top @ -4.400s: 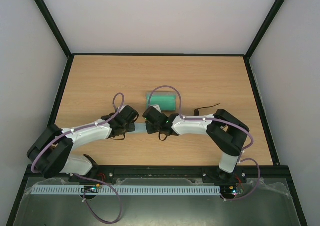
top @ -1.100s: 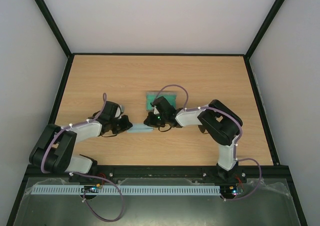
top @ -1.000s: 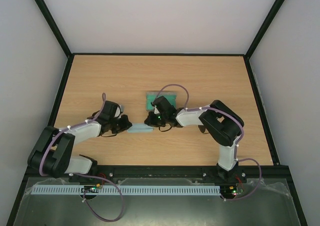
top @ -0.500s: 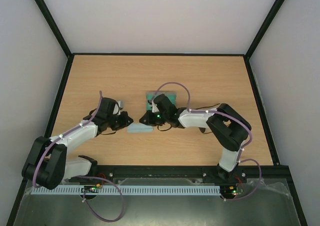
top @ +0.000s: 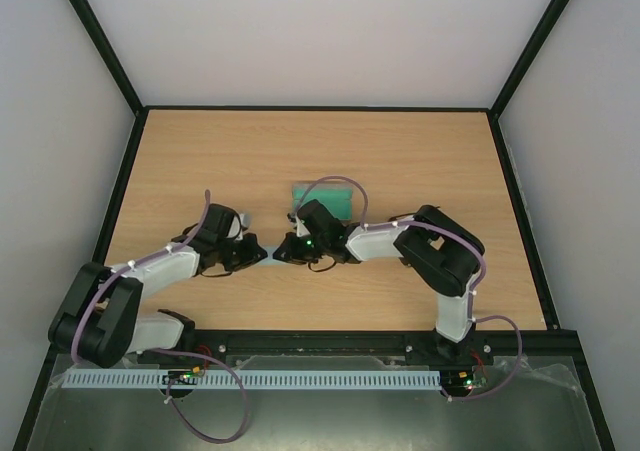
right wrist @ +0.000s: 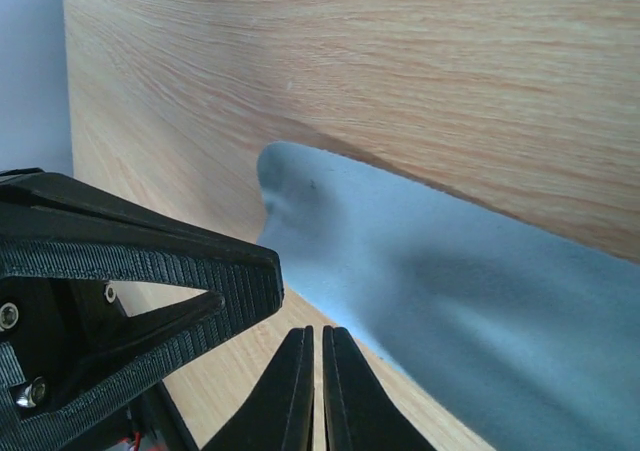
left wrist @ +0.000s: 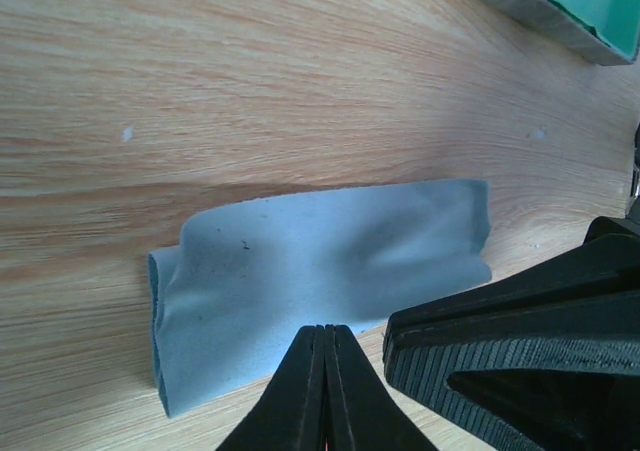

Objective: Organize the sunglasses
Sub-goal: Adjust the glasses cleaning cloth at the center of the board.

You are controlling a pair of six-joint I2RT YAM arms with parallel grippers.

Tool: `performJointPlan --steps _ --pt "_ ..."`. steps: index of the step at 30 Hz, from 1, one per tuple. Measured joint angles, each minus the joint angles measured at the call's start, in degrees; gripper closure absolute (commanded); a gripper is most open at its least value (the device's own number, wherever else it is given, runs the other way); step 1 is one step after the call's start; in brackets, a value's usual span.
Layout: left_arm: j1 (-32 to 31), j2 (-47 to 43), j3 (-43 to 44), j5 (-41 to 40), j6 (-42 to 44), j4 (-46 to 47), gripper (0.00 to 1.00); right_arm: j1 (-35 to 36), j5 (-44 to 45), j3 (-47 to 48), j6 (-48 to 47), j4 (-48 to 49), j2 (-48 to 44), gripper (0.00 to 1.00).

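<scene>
Between the centre and the near edge of the tabletop (top: 250,151), cloth (left wrist: 320,261): light blue, folded into a rumpled strip, lying on the wood slightly left of the middle.
left gripper (left wrist: 325,336): clenched, fingers pressed together, tips at one long edge of the cloth; whether any cloth is pinched cannot be told.
right gripper (right wrist: 312,336): closed to a thin slit, tips at the cloth's edge, facing the left gripper and just beside it.
case (top: 335,193): grey, green lining showing, at the tabletop's centre, apart from the cloth on its far side, partly behind the right arm.
sunglasses: on the wood right of the case, partly hidden under the right arm.
</scene>
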Motion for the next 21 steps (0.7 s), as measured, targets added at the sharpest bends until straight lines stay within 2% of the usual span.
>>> performJointPlan --steps 21 --pt "-2.0 3.3 -1.9 -0.9 -0.6 3.9 0.98 0.2 1.5 -1.8 1.0 2.1 2.1 0.94"
